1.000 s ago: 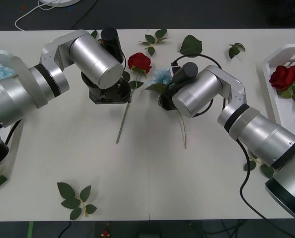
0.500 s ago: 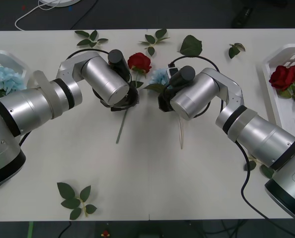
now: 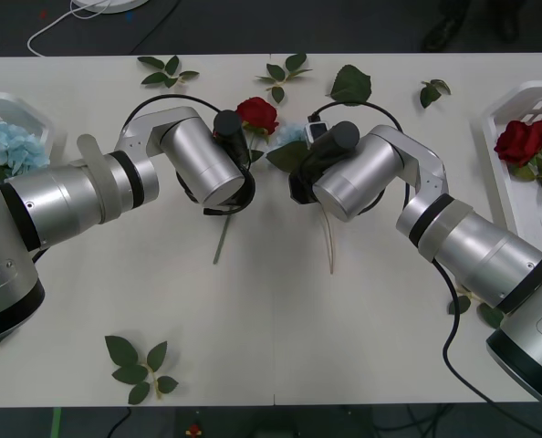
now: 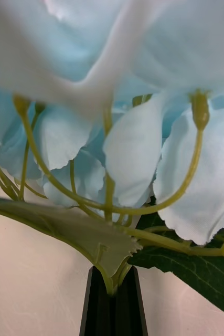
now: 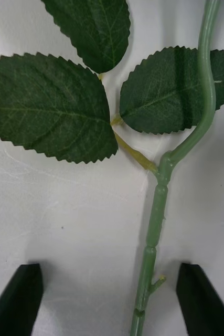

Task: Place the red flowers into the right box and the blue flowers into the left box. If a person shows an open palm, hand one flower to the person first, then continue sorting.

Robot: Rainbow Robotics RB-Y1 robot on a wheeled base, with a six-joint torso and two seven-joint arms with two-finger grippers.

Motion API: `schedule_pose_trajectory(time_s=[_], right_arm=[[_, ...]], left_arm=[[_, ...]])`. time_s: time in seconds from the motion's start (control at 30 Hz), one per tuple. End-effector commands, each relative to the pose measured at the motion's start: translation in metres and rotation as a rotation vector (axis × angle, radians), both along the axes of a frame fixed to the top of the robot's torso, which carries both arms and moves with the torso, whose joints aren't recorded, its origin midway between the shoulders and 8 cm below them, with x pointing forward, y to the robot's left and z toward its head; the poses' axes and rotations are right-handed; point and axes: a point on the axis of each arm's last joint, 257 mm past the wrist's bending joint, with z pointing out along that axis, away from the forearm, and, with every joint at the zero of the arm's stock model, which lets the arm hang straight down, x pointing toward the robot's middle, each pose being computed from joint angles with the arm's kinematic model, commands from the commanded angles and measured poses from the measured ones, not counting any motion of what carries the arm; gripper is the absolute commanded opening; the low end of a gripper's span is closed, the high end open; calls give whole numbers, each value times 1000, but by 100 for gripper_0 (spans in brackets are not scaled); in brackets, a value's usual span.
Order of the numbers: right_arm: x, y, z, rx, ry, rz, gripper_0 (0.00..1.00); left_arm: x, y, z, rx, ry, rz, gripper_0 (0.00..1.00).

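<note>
A red flower (image 3: 256, 114) lies at the table's back middle, its stem (image 3: 224, 239) running toward me. My left gripper (image 5: 112, 299) is open low over that stem (image 5: 156, 236), one black finger on each side, just below its leaves (image 5: 49, 105). A blue flower (image 3: 294, 135) peeks out beside my right wrist, and its pale stem (image 3: 330, 246) trails toward me. My right gripper (image 4: 112, 310) is shut on the blue flower's stem under the petals (image 4: 132, 157). The left box (image 3: 36, 111) holds a blue flower (image 3: 6, 141). The right box (image 3: 501, 114) holds red flowers (image 3: 526, 137).
Loose green leaf sprigs lie at the front left (image 3: 139, 365), along the back edge (image 3: 171, 66) (image 3: 285, 71) (image 3: 351, 84) (image 3: 432, 89) and beside my right forearm (image 3: 476, 306). A white cable (image 3: 70, 18) runs off the back edge.
My left arm has shifted slightly right over the rose's stem. The blue flower's stem has shifted slightly left under my right gripper.
</note>
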Motion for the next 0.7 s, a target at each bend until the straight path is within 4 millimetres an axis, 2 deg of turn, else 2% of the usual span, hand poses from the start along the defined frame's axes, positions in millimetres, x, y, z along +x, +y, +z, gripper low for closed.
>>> schedule_pose_trajectory(time_s=[0.03, 0.3, 0.53, 0.6, 0.7], right_arm=[[16, 20, 37, 50, -68, 5, 0], [21, 9, 71, 113, -96, 14, 0], [19, -25, 118, 201, -142, 16, 0], [16, -31, 126, 220, -152, 20, 0], [6, -43, 151, 262, -185, 39, 0]], left_arm=[[6, -13, 11, 33, -38, -58, 0], [5, -16, 12, 30, -39, -63, 0], [6, -15, 13, 34, -44, -64, 0], [6, -16, 13, 34, -44, -65, 0], [10, -13, 17, 40, -56, -63, 0]])
